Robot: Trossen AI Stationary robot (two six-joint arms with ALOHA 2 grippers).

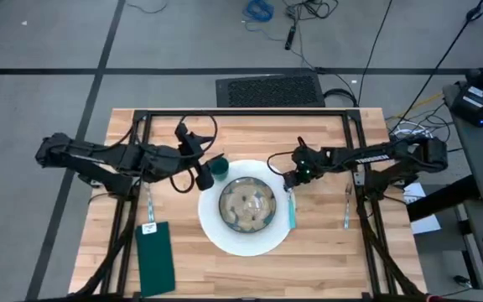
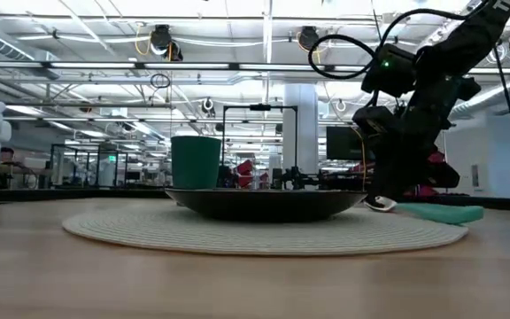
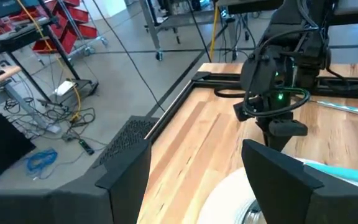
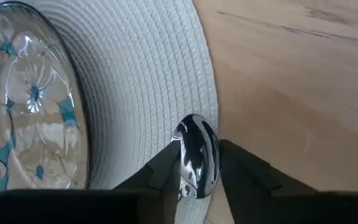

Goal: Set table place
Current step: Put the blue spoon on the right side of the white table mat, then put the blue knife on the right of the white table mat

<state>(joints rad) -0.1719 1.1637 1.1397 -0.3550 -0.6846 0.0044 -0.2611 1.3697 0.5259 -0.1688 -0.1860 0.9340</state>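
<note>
Wooden table (image 1: 325, 252) fills the middle of the high view, black frame tubes along its far edge and sides. Round white woven placemat (image 1: 246, 239) at table centre, glass plate (image 1: 246, 205) with a teal flower pattern resting on it. Green cup (image 1: 220, 168) just beyond the placemat's far-left edge. Dark green napkin (image 1: 155, 258) flat near the front-left corner, a white tag at its far end. Fork (image 1: 347, 207) lying to the right of the placemat, well apart from it.

Right gripper (image 4: 197, 163) low at the placemat's right edge, pinching a spoon (image 4: 196, 154): shiny bowl pressed between both fingers, over the seam where weave meets bare wood. Teal handle (image 1: 292, 210) running along the placemat's right rim in the high view.

Left gripper (image 1: 203, 176) hanging just left of the cup, apart from it. Fingers (image 3: 277, 174) spread wide in the left wrist view, nothing between them.
</note>
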